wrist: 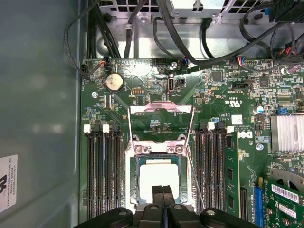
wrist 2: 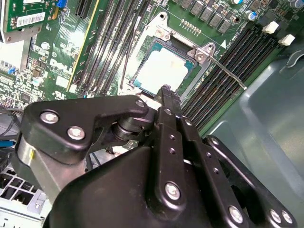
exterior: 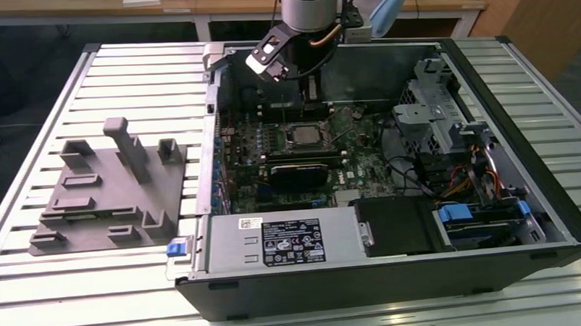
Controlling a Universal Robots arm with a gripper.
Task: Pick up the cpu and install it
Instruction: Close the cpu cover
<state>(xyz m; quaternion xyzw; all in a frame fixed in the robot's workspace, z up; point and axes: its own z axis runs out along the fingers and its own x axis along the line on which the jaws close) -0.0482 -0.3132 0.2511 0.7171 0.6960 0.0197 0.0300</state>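
Observation:
The cpu, a silvery-white square chip, lies flat in its socket on the green motherboard, and it is also seen as the cpu and the cpu. The socket's metal load plate stands flipped open, with its thin lever raised beside it. My gripper hangs just above the chip's near edge, its two black fingers pressed together with nothing between them. In the second wrist view the gripper points down at the chip. The arm's wrist hovers over the open computer case.
Memory slots flank the socket on both sides. A grey fixture plate sits on the slatted table at the exterior view's left. Inside the case are a power supply, a drive cage, cables and a finned heatsink.

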